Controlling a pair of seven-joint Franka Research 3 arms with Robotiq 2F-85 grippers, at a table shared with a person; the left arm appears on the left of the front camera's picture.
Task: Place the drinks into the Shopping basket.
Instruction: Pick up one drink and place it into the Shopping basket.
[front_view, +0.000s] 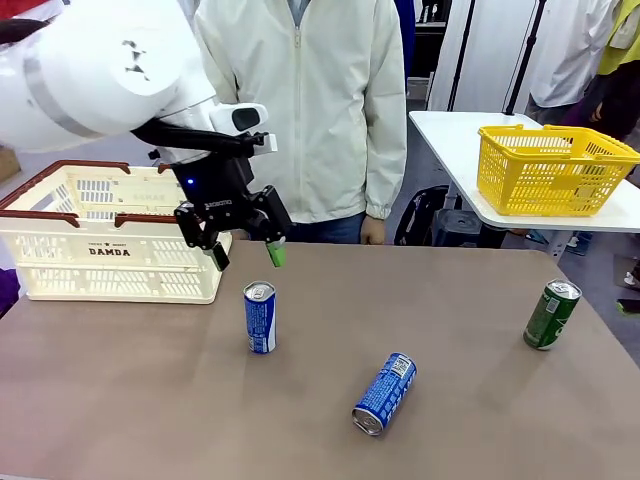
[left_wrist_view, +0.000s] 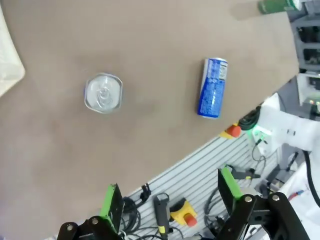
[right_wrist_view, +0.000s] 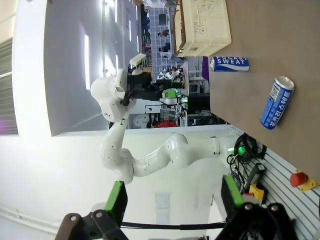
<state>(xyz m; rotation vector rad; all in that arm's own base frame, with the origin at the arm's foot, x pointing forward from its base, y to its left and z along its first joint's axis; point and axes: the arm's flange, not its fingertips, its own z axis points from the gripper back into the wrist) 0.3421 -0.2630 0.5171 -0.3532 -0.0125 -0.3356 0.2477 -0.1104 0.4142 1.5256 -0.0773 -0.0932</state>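
Just below the left hand (front_view: 248, 258), upright blue can (front_view: 260, 318), long axis vertical.

A person (front_view: 310, 100) in a pale zipped jacket stands at the far edge of the brown table (front_view: 450, 300). Behind and to the right, a yellow mesh basket (front_view: 552, 170) sits on a white side table (front_view: 445, 135).
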